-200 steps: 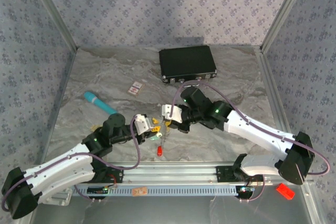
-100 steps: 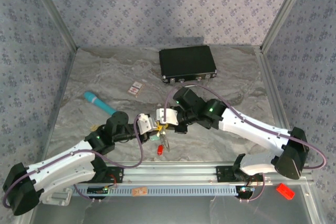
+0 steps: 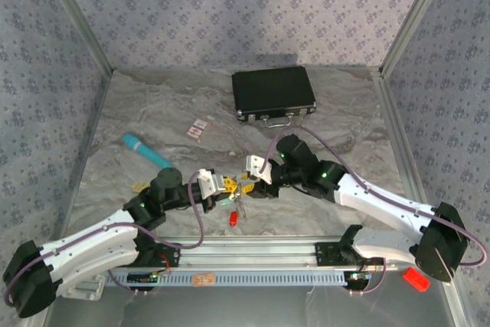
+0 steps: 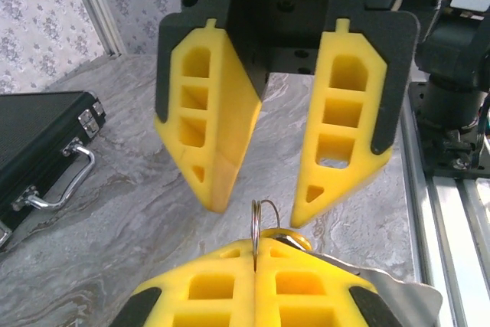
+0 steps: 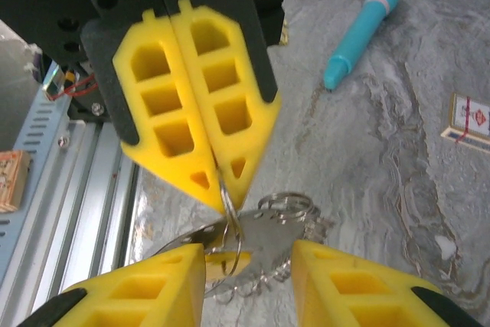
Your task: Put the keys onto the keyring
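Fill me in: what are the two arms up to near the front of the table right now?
The left gripper is shut on the thin silvery wire keyring, pinching it edge-on at its fingertips. The right gripper faces it tip to tip with its jaws open. The small metal keys, one with a yellow head, are by the left fingertips, right at the ring. Whether any key is threaded on yet cannot be told.
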`<action>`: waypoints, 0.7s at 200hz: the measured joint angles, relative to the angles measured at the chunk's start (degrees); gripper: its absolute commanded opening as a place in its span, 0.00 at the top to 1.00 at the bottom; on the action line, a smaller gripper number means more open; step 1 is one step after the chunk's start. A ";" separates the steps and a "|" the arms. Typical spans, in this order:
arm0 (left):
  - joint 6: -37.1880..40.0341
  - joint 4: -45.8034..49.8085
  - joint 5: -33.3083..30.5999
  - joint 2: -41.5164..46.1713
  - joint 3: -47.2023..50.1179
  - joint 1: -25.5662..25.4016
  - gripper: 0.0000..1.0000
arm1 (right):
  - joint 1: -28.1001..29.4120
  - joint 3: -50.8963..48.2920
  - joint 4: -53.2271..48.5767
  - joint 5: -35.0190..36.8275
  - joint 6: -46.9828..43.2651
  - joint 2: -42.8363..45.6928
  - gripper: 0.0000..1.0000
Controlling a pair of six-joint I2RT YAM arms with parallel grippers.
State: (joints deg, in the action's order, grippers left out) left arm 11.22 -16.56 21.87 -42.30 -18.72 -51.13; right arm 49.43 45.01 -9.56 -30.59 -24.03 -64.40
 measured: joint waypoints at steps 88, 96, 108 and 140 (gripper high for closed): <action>-1.70 -3.43 0.85 0.02 1.27 0.07 0.93 | -0.17 -0.85 4.39 -3.78 2.64 -0.20 1.00; -1.68 -3.34 0.83 0.07 1.27 0.07 0.81 | -0.17 -0.83 4.17 -3.76 2.60 -0.22 1.00; -1.33 -3.06 0.68 0.37 1.27 0.04 0.74 | 0.07 -0.42 3.15 -3.23 2.29 -0.26 1.00; -0.76 0.79 -0.39 1.49 0.26 0.00 0.75 | 1.64 4.09 -4.50 0.57 -1.09 -1.53 1.00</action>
State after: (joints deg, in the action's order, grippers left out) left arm 10.46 -15.77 21.47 -40.82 -18.46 -51.13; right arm 51.07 49.10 -14.06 -30.02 -25.12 -65.93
